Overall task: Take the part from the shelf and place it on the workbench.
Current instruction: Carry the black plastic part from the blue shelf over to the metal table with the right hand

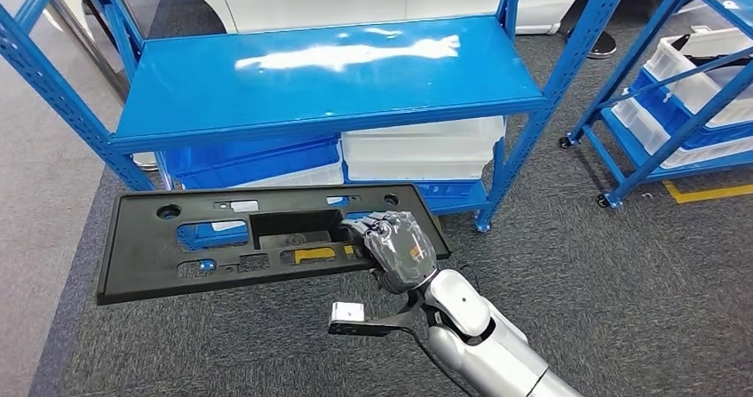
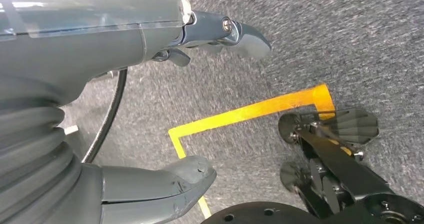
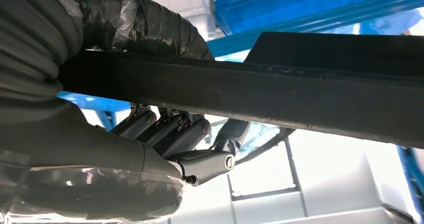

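The part [image 1: 222, 237] is a long flat black plastic panel with several cut-outs. It hangs level in the air in front of the blue shelf [image 1: 328, 77], below its top board. My right hand [image 1: 395, 248] grips the panel's near right edge, fingers above and thumb [image 3: 165, 131] below, as the right wrist view shows at the dark panel edge [image 3: 280, 91]. My left hand [image 2: 125, 108] hangs over the grey carpet with its thumb and fingers apart and nothing in it.
The shelf's top board is bare. White and blue bins [image 1: 417, 153] sit on its lower level. A second blue rack [image 1: 693, 86] with bins stands at the right. Yellow tape [image 2: 250, 113] marks the carpet near my left hand.
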